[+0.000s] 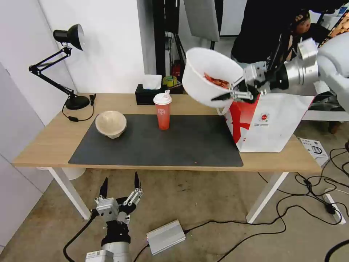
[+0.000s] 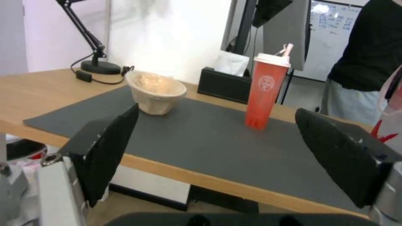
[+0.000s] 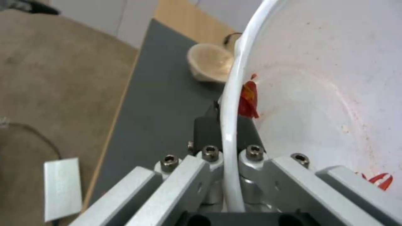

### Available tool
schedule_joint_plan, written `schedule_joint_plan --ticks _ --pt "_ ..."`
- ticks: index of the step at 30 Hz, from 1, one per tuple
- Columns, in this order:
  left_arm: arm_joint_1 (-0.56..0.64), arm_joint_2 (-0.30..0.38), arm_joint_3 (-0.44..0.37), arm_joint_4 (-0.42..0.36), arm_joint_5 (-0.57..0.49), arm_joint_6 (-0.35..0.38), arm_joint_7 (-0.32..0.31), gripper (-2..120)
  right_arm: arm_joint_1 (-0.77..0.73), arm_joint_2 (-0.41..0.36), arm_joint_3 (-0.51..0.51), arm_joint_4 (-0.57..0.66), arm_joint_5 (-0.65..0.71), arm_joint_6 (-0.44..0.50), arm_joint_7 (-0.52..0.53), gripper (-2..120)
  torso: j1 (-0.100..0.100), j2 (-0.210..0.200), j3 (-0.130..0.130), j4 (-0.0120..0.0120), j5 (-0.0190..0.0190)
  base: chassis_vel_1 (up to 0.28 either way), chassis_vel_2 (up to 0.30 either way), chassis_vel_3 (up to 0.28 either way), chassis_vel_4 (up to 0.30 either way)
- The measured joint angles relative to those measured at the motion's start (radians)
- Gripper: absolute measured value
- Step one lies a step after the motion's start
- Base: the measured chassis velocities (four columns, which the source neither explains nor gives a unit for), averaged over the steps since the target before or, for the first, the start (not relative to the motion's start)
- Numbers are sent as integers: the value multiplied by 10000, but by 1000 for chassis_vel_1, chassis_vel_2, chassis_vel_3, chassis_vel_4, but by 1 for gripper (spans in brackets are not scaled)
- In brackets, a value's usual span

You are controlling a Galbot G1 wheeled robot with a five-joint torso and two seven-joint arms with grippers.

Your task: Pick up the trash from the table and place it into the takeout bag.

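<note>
While the right gripper (image 1: 232,91) pinches the white bowl (image 1: 203,74) rim above the takeout bag (image 1: 271,123), the left gripper (image 1: 120,189) hangs spread in front of the table (image 1: 43,142); concrete floor (image 1: 203,203), cables (image 1: 309,211) everywhere.

Paper bowl (image 1: 111,124) sat left of drink cup (image 1: 163,111) on mat (image 1: 189,145); takeout bag (image 1: 271,122) stood at table's (image 1: 40,140) right end, tissue box (image 1: 148,94) behind cup.
</note>
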Motion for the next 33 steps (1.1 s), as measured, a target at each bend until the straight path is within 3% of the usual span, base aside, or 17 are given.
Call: schedule_joint_plan --ticks 20,33 --pt "131 -2 -12 -38 46 -200 17 100 451 724 98 -2836 158 166 114 0 0 1 0 -2 0 0 0 0 0" --pt "-32 0 22 107 36 -179 0 100 142 1052 815 -4269 173 288 156 0 0 2 0 -1 0 0 0 0 0"
